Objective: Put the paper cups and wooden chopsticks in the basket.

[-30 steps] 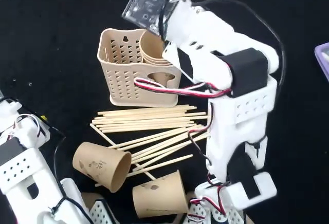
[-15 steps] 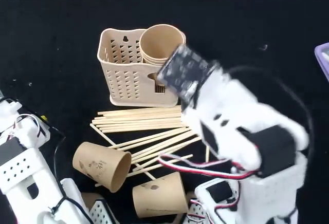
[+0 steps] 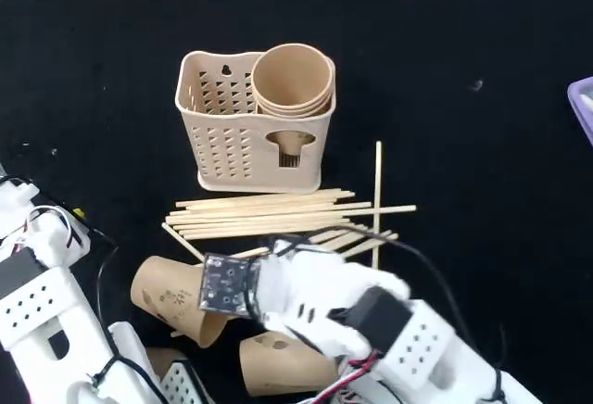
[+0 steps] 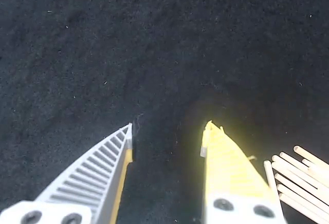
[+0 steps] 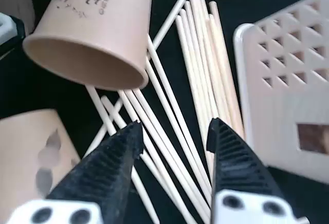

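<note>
Right wrist view: right gripper (image 5: 175, 131) spread open and empty, poised just above the loose wooden chopsticks (image 5: 203, 59), beside a tipped paper cup (image 5: 97, 34) and near the basket (image 5: 288, 70). High view: basket at upper centre of the black counter (image 3: 482, 145), with a stack of paper cups (image 3: 292, 80) nested in its right-hand compartment. Chopsticks fanned just below it at mid-frame, with one stray stick (image 3: 377, 200) lying crosswise at their right end. Tipped cup at lower left and a second cup (image 3: 278, 367) at lower centre, both partly under the right arm (image 3: 371, 321). Left wrist view: left gripper (image 4: 168, 131) likewise open, holding nothing, over bare counter near some chopstick ends.

Likely handling: chopsticks light, stiff, thin and smooth, apt to roll or slide out of a pinch, so best taken across mid-length, a few together. Cups light and thin-walled, easily crushed; best gripped gently at the rim, one finger inside.
</note>
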Robot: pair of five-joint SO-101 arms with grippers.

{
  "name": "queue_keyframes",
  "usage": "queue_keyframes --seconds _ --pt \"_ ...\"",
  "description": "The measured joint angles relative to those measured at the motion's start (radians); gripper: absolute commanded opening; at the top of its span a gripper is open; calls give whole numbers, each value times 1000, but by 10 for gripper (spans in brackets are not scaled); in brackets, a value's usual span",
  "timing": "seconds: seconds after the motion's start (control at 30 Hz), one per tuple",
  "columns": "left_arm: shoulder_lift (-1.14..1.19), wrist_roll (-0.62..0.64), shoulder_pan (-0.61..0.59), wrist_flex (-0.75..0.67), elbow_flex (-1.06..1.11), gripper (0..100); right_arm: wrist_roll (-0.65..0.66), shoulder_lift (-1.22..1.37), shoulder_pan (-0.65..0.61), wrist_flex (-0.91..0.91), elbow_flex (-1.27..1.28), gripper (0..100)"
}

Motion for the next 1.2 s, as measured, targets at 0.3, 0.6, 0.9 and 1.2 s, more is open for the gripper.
queue_keyframes --seconds 0.3,0.6,0.9,1.2 --pt "0 0 0 0 0 220 -94 0 -109 -315 155 212" --pt "0 0 0 0 0 220 -95 0 -126 -390 196 212" --pt "0 0 0 0 0 220 -95 0 -206 -390 199 120" --pt "0 0 0 0 0 220 -95 0 -232 -390 199 10"
